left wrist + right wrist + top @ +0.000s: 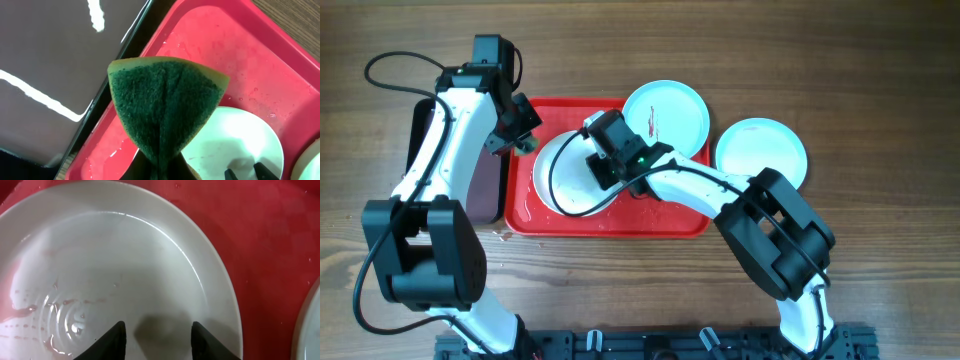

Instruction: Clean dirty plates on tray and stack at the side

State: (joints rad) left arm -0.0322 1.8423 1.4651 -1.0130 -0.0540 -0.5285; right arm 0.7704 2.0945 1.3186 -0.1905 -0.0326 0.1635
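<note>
Seen from above, a white plate [565, 178] lies flat in the left half of the red tray [660, 222] on a wooden table [880, 90]. The right gripper [159, 337] hangs low over the plate's middle, its two dark fingers spread apart with nothing between them. The right wrist view shows the plate wet, with rippled water and faint reddish streaks on its left side. The left gripper [520, 135] is clamped on a folded green sponge [165, 105], held above the tray's upper left corner beside a black tray [50, 60]. A smeared turquoise plate [665, 115] overlaps the red tray's upper right corner. A second turquoise plate [760, 152] rests on the table just right of the tray, with no smears I can make out

The white plate looks stiff, smooth and fairly light. Being wet, it is likely slippery and could chip if dropped. Lying flat, it offers only its raised rim for a hold, one finger above and one below, probably at the near right edge
</note>
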